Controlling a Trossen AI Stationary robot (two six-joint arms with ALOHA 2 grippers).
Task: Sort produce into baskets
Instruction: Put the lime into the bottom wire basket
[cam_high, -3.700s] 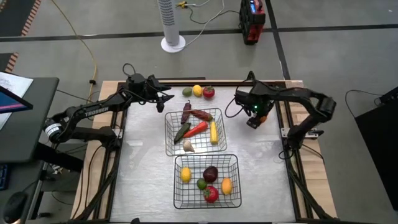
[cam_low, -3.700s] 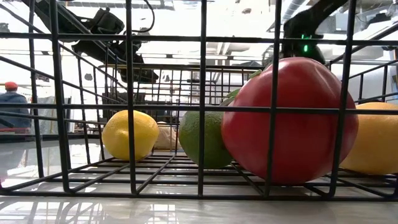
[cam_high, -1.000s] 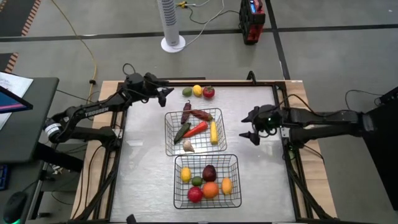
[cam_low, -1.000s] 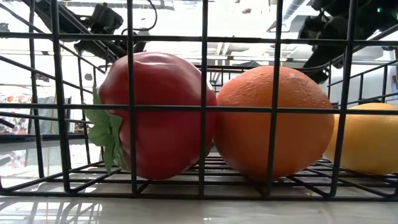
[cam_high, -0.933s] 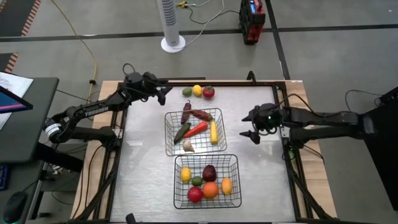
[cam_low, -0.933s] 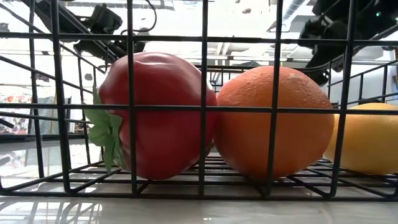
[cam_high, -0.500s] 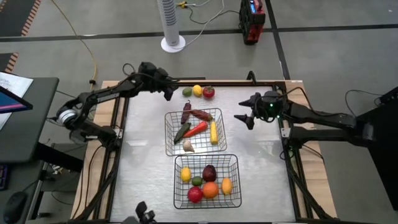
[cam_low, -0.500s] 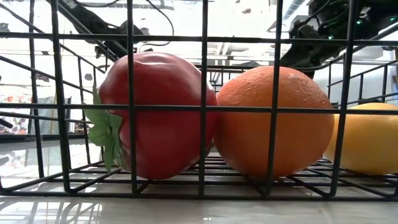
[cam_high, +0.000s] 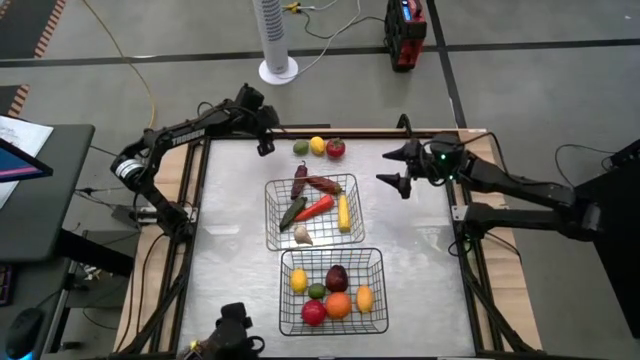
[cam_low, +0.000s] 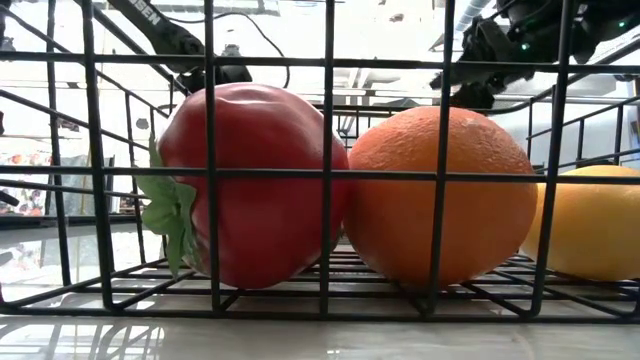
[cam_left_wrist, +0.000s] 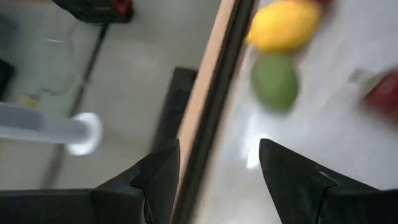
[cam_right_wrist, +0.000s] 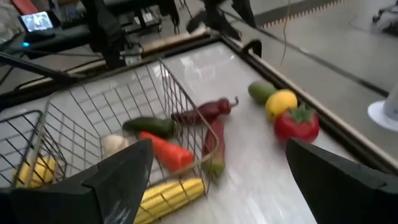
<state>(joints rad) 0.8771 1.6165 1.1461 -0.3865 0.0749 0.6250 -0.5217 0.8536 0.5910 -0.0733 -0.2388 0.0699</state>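
Note:
Three loose pieces lie in a row by the table's far edge: a green lime (cam_high: 301, 147), a yellow lemon (cam_high: 318, 146) and a red tomato (cam_high: 335, 149). The far wire basket (cam_high: 273, 240) holds peppers, a cucumber, corn and garlic. The near wire basket (cam_high: 381, 262) holds a red fruit (cam_low: 250, 185), an orange (cam_low: 440, 195), lemons, a lime and a dark piece. My left gripper (cam_high: 265, 143) is open and empty above the far left corner, just left of the lime (cam_left_wrist: 274, 81). My right gripper (cam_high: 388, 167) is open and empty, right of the far basket and facing the tomato (cam_right_wrist: 296, 124).
The table's wooden rim and black rail (cam_left_wrist: 211, 106) run right under my left gripper. A white fan base (cam_high: 279, 70) and a red box (cam_high: 405, 35) stand on the floor beyond the far edge. A dark object (cam_high: 232, 325) shows by the near left edge.
My right gripper has gone from beside the far basket's right side toward the table's far edge, staying open. My left gripper has gone a little toward the far edge. In the near basket an orange now sits where the red fruit was, and the red fruit lies further left.

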